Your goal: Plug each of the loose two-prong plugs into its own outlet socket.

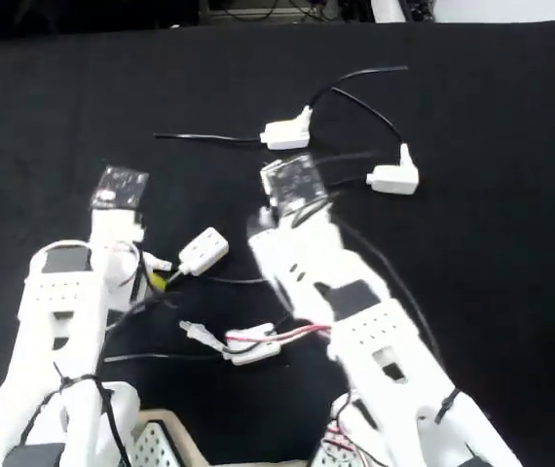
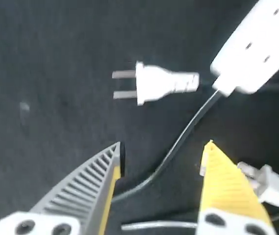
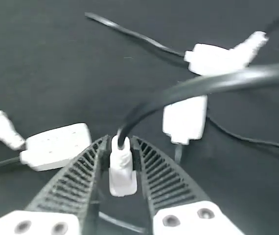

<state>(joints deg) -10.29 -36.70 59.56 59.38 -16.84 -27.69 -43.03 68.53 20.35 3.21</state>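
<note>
Right claw [image 3: 120, 147] grips a white plug [image 3: 121, 171] by its hard body, which looks light and slick, though the stiff cord [image 3: 178, 93] may tug. Left claw [image 2: 161, 149] hangs wide near a second plug [image 2: 154, 84] beside the socket block [image 1: 203, 251] — left of centre, high view

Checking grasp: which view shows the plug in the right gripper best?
Right wrist view: plug sits clamped in the right gripper, cord leading away. High view: hidden under that gripper. Left wrist view: a different, loose plug.

We are looking down from high over the table [image 1: 44, 97], both wrist cameras peering close onto it, all three catching one outlet [image 1: 203, 251].
</note>
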